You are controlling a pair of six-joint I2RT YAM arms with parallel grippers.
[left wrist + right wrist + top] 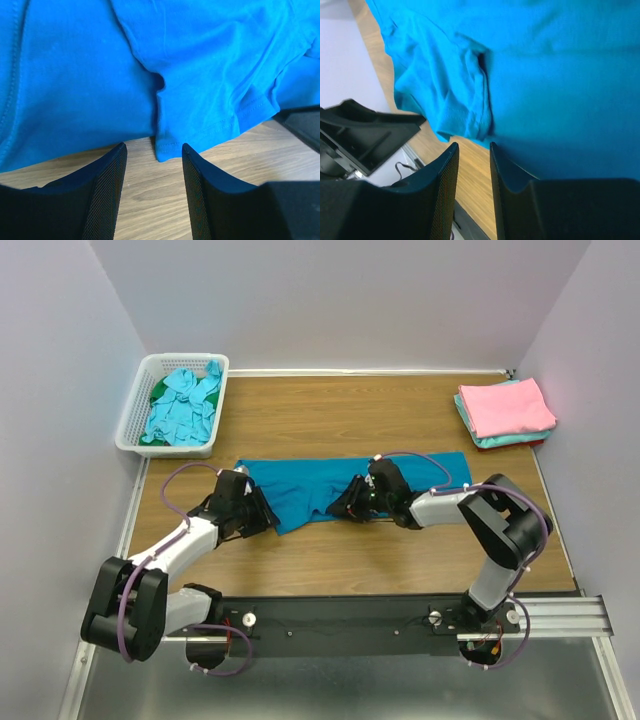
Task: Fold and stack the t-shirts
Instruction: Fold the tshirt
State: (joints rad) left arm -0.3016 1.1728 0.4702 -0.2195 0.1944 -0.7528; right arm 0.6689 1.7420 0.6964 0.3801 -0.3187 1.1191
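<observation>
A deep teal-blue t-shirt lies spread flat across the middle of the wooden table, its long side running left to right. My left gripper is at the shirt's near left edge. In the left wrist view it is open and empty, and a hemmed sleeve corner of the shirt lies just beyond the fingertips. My right gripper is at the near edge by the middle. In the right wrist view it is open just short of a bunched fold of the shirt, with bare wood between the fingers.
A white slotted basket at the back left holds crumpled pale turquoise shirts over a green one. A folded stack with a pink shirt on top sits at the back right, near the wall. Grey walls enclose the table.
</observation>
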